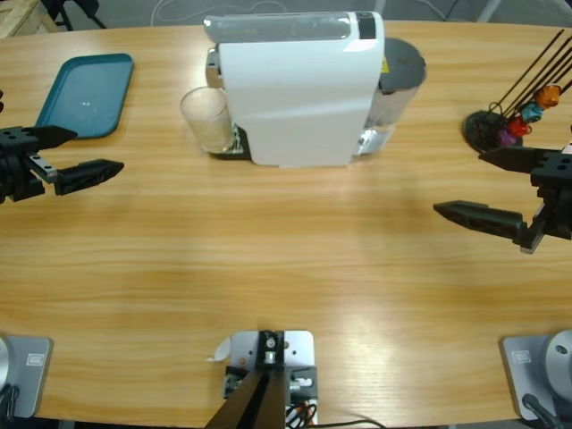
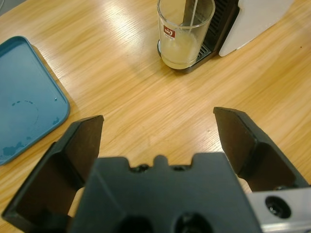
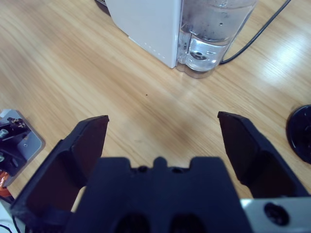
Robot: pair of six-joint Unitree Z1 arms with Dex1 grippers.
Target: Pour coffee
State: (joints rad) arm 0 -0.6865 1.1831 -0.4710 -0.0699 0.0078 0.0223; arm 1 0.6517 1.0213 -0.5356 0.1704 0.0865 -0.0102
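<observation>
Left gripper (image 2: pixel 158 131): jaws spread wide, nothing between them, hanging over bare wood at the left edge of the high view. Right gripper (image 3: pixel 163 133): likewise wide open and empty, at the right edge.

The coffee (image 2: pixel 181 48) is a pale yellowish liquid filling about half of a clear glass (image 2: pixel 184 31), top centre of the left wrist view, standing on the drip grate under the spout of the white coffee machine (image 1: pixel 299 89).

Judgement: the glass is light, rigid, smooth-walled and breakable; slip is likely under hard black jaws. Best held around mid-wall, below the rim, kept upright; tilting could spill the coffee.

Machine casing is glossy plastic, with a transparent water tank (image 3: pixel 214 29) at its rear. The teal tray (image 1: pixel 85 94), upper left, is flat with rounded corners. The table (image 1: pixel 286 268) is varnished wood.
</observation>
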